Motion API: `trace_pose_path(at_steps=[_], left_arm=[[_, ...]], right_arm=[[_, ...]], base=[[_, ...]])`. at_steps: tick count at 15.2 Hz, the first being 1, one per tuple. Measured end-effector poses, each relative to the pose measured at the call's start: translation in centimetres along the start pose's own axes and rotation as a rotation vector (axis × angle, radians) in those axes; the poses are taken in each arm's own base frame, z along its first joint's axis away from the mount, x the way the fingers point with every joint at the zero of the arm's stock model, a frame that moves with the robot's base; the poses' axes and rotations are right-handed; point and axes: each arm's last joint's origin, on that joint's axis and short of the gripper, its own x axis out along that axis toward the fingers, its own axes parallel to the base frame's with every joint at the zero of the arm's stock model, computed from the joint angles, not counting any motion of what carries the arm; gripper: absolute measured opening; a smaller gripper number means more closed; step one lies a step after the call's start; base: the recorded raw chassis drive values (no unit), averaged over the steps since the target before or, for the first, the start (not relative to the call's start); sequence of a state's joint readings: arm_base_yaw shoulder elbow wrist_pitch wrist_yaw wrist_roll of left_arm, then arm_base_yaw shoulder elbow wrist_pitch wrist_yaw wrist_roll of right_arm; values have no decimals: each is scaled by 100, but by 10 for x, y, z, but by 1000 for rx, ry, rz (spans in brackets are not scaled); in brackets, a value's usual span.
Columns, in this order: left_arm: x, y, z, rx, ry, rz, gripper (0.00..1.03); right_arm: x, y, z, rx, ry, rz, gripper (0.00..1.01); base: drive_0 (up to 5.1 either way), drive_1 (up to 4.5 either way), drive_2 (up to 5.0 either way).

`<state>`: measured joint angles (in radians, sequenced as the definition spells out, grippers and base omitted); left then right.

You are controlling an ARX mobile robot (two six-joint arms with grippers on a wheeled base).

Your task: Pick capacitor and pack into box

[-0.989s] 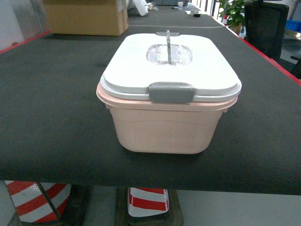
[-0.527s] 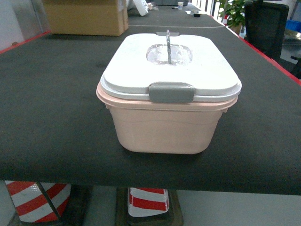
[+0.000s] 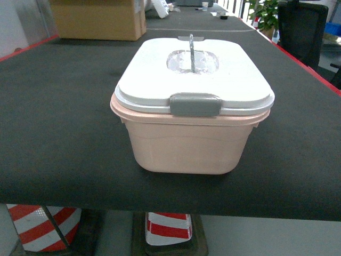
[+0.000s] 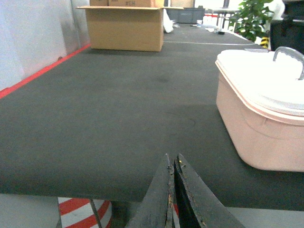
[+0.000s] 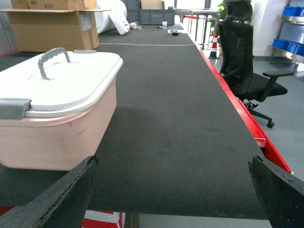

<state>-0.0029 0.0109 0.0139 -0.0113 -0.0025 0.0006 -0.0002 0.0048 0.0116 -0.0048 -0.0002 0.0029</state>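
Observation:
The box is a pale pink tub standing near the front edge of the black table, its white lid on, with a grey latch facing me. It also shows in the left wrist view as the box at right, and in the right wrist view as the box at left. My left gripper is shut, nothing between its fingers, low at the table's front edge left of the box. My right gripper is open and empty, right of the box. The capacitor is out of view. Neither gripper appears in the head view.
A brown cardboard box stands at the far left of the table. A black office chair sits beyond the table's red right edge. Red-and-white striped posts stand below the table front. A potted plant is far right.
The head view has shifted very slightly, so the box sits a couple of pixels further right. Nothing else has visibly moved.

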Motion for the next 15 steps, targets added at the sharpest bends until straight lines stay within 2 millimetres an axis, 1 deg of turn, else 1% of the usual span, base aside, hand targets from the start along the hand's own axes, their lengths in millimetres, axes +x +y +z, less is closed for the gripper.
trace_pose_path(at_steps=[1,2,3,7,10,11,15], left_arm=[[0,0,0,0,-4,-2,2],[0,0,1,0,-10,-2,9],[0,0,1,0,-7,-1,19],[0,0,1,0,-7,-2,55],[0,0,1,0,-7,-2,99],[0,0,1,0,-7,-2,98],[0,0,1,0,-7,-2,98]], right_arm=[[0,0,0,0,0,0,98],[0,0,0,0,1,0,98],[0,0,0,0,0,0,98],[0,0,0,0,0,0,98],[0,0,0,0,0,0,98],[0,0,0,0,0,0,98],[0,0,0,0,0,0,98]], base=[[0,0,0],[0,0,0],[0,0,0],[0,0,0],[0,0,0],[0,0,0],[0,0,0]])
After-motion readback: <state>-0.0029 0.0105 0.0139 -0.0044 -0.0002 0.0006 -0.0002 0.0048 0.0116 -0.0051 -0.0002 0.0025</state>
